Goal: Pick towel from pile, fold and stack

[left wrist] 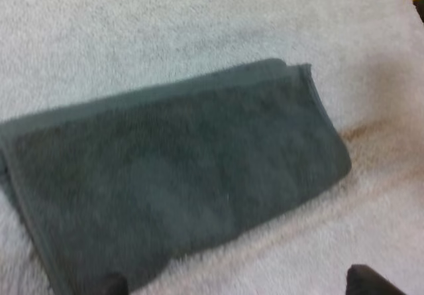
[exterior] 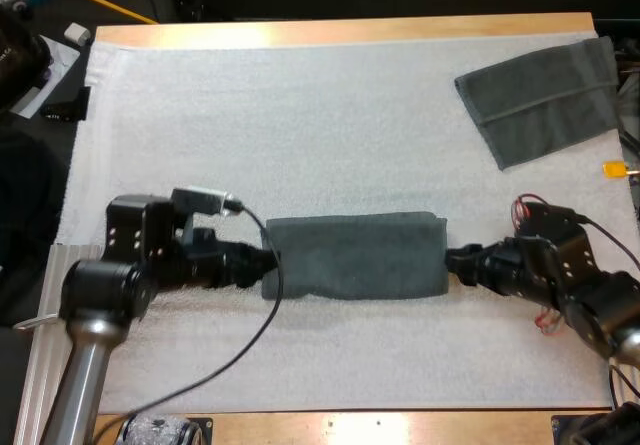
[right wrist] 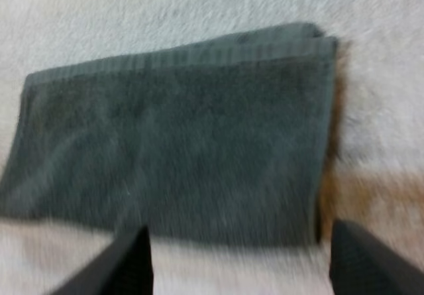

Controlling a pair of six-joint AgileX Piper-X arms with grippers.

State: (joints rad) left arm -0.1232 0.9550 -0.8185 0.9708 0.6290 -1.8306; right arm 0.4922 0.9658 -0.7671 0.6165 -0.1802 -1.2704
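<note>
A dark grey-green towel [exterior: 355,255], folded into a long flat band, lies across the middle of the white mat [exterior: 300,115]. My left gripper [exterior: 268,263] is at the band's left end, low over the mat. In the left wrist view the towel [left wrist: 172,182] spreads just beyond my left gripper [left wrist: 238,285], whose fingers stand wide apart and open. My right gripper [exterior: 455,263] sits at the band's right end. In the right wrist view my right gripper [right wrist: 242,262] is open too, at the short edge of the towel [right wrist: 172,149].
A second folded towel [exterior: 545,95] lies flat at the mat's far right corner. Small white and dark items [exterior: 60,60] sit off the table's far left. A metal rail [exterior: 45,335] runs along the table's left side.
</note>
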